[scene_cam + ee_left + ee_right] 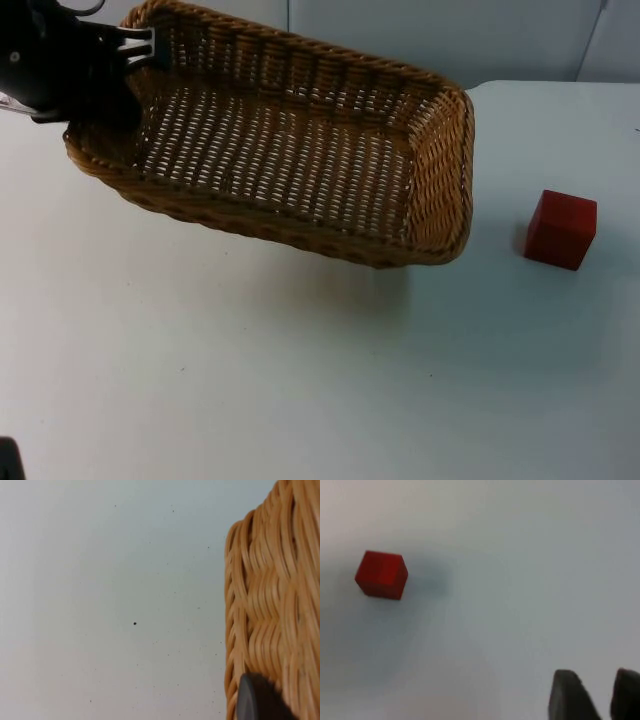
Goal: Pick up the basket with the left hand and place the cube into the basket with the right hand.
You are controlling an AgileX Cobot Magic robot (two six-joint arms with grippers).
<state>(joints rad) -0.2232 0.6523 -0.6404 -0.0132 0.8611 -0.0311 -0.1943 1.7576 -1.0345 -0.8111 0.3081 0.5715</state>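
A brown wicker basket [446, 165] hangs tilted above the table, its inside empty, and it casts a soft shadow below. My left gripper [146, 48] is shut on the rim at the basket's far left corner. In the left wrist view the woven basket wall [270, 605] stands beside one black fingertip [256, 700]. The red cube [561, 229] rests on the table to the right of the basket, apart from it. In the right wrist view the cube [381, 574] lies well away from my right gripper [598, 696], which hovers over bare table, open by a narrow gap and holding nothing.
The white table [300, 380] runs wide in front of the basket and around the cube. A grey partition wall [420, 30] closes the far side. A small dark object [8, 460] sits at the near left edge.
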